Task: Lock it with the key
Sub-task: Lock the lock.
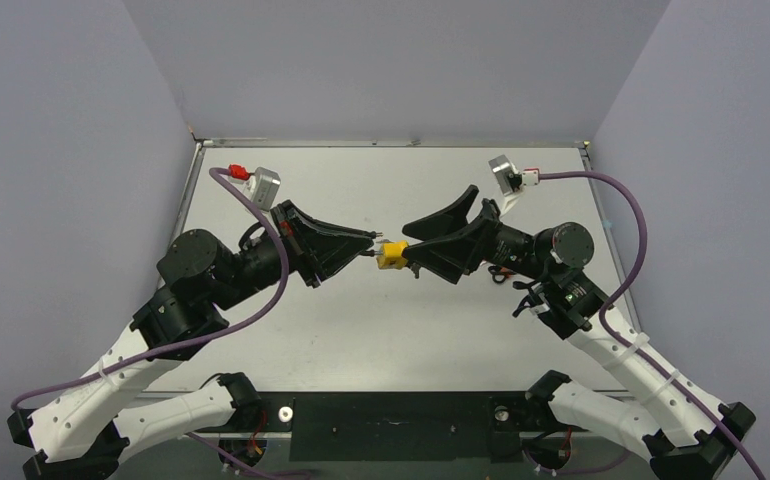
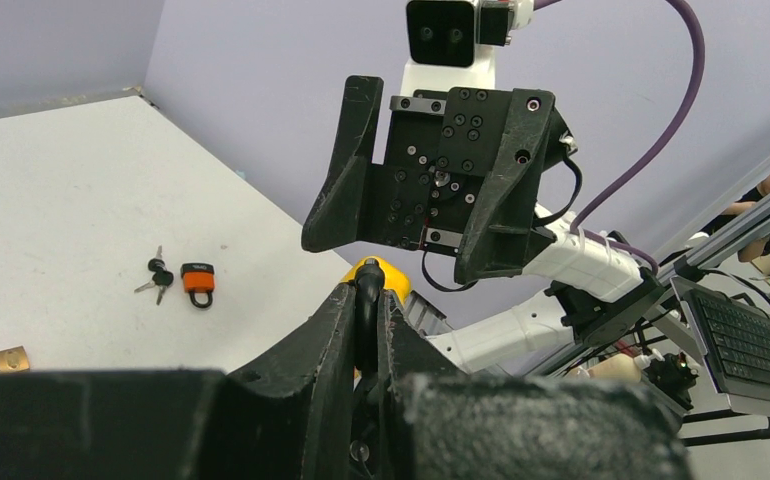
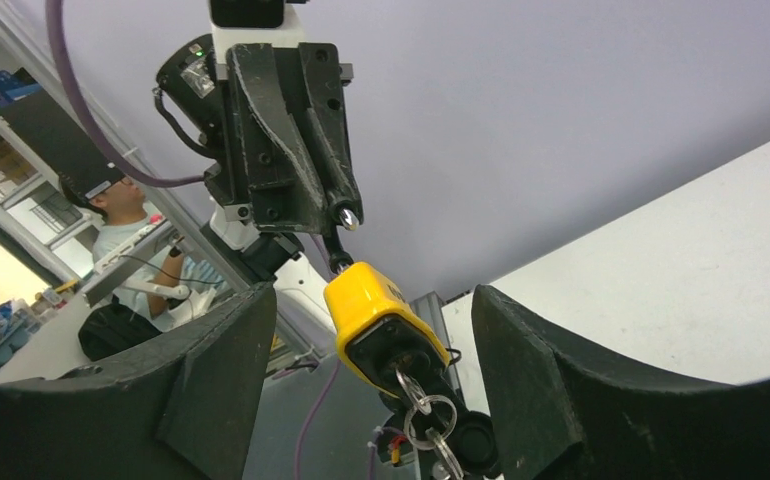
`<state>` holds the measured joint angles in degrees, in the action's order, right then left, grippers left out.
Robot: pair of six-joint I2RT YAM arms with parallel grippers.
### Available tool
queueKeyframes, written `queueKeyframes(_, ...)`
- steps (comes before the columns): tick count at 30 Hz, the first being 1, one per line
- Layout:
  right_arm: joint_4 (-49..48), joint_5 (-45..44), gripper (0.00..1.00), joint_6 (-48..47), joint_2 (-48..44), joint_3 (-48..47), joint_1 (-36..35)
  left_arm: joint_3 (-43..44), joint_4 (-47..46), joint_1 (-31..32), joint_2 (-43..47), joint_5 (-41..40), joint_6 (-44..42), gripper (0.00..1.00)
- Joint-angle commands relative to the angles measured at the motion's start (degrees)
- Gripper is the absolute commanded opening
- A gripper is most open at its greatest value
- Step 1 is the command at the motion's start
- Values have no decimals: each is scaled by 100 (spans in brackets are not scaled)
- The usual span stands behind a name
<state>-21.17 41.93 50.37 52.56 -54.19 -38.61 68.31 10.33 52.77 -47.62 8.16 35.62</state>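
The left claw is pinched narrow on the dark shackle of a yellow padlock, its two fingers pressed on either side of the loop so that the lock's body juts out beyond the fingertips. The hold is in the air over the middle of the worktop, a little nearer the far edge than the near one. From the opposite side the right claw stands wide, its fingers spread well apart above and below the padlock's base and touching neither the lock nor what hangs from it. The key is there, at the foot of the yellow padlock: small steel rings trail from the dark underside of the lock to a black head, the bunch dangling between the right claw's open fingers. Whether a blade sits in the keyhole cannot be told. Farther out, the left wrist view shows an orange padlock lying flat on the right half of the worktop, short of the right edge, shackle pointing toward the near edge. Just beside it, apart by a thin gap, lies a second bunch of black-headed keys, fanned out. A brass padlock sits well apart from those two, partly cut off by the left claw's body. In the top view these three are mostly hidden behind the right arm.
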Motion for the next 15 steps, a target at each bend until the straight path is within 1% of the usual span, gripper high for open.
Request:
queueKeyframes(1, 530, -305, 67, -590, -185, -148, -7, 285, -655, -46, 61, 37, 109, 0)
queueKeyframes(2, 720, -378, 68, -757, -281, -156, -11, 291, -672, -54, 71, 56, 127, 0)
queueKeyframes(4, 785, -379, 69, -892, -382, -140, -16, 326, -693, -56, 56, 92, 159, 0)
queueKeyframes(6, 869, -368, 68, -1065, -389, -178, -91, 373, -709, -57, 23, 123, 217, 0)
queueKeyframes(11, 1454, -638, 68, -1823, -285, -557, -622, 719, -574, -63, -163, 112, 484, 0)
queueKeyframes(15, 1791, -800, 68, -2310, -118, -907, -854, 975, -465, -78, -271, 145, 713, 0)
